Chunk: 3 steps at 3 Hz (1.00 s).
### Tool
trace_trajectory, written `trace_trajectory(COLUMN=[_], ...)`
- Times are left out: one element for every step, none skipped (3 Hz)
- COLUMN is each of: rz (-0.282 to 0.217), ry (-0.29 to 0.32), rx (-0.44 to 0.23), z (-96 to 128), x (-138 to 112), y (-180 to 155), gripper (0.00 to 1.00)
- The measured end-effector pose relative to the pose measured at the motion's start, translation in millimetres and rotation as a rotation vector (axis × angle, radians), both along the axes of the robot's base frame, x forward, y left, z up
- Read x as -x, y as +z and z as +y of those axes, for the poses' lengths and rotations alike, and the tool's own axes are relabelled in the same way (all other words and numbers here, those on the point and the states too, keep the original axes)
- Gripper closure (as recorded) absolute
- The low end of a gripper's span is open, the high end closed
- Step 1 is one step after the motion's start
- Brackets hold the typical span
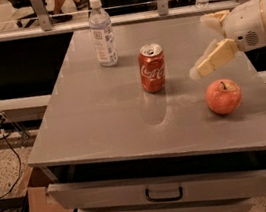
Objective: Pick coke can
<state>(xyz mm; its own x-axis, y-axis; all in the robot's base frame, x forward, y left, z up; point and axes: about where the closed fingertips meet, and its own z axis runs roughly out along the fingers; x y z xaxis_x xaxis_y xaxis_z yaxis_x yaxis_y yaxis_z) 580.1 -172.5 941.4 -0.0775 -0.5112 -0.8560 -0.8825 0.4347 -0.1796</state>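
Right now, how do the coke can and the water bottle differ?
The coke can is red metal; the water bottle is clear plastic with a white cap. The can is shorter; the bottle taller. The can stands centrally, the bottle nearer the far left edge. Both stand upright on the table; the open hand hovers right of the can, touching neither.

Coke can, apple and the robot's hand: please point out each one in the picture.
coke can (152, 69): camera view, on the white script of its red side.
apple (223, 96): camera view, middle of its skin.
hand (200, 46): camera view, midway between its open fingertips, right of the coke can in the picture.
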Motion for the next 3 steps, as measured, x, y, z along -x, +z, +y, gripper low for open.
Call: trace_trajectory(rz=[0.022,0.043,0.044], ry=[0.025,0.064,0.068], rx=[-0.06,-0.103,-0.119], z=[20.6,47.4,69.6], x=[5.6,5.2,-3.3], y=[-13.4,-26.0,-35.0], gripper=[0.0,0.0,0.0])
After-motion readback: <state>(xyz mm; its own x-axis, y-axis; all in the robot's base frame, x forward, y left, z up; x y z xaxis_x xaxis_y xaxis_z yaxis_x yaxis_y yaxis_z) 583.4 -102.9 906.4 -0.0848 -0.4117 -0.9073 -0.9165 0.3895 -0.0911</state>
